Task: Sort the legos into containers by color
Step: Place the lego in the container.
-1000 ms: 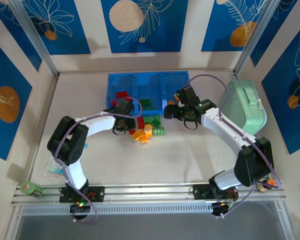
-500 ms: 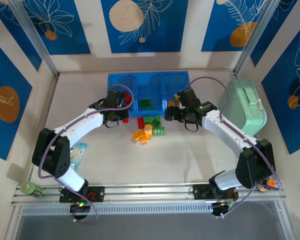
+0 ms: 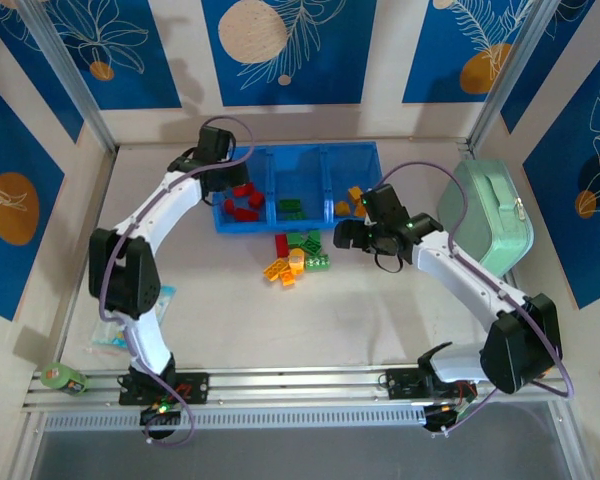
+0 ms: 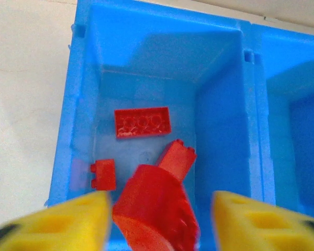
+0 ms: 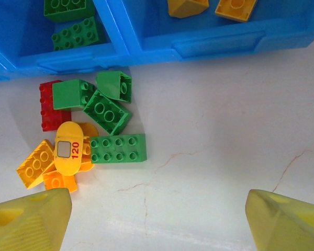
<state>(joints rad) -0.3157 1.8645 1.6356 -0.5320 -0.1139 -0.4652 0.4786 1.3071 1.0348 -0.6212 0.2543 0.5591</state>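
Bricks (image 5: 102, 112) left loose on the table (image 5: 209, 130) are judged light, rigid and smooth, best pinched across flat sides. The right end effector (image 5: 158, 209) is held wide above them. The left end effector (image 4: 159, 201) is parted, a red brick (image 4: 154, 209) seemingly unclamped between its fingers, over the tray's (image 4: 68, 130) red compartment. Green and yellow-orange are kept in the neighbouring compartments.

L pincer (image 4: 159, 222) moved from pile (image 3: 298, 255) to tray (image 4: 73, 104) left bin & opened, releasing red lego (image 4: 154, 209).

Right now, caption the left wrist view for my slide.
Left gripper open above the tray's end compartment, one red lego between its fingers, three others lying inside.
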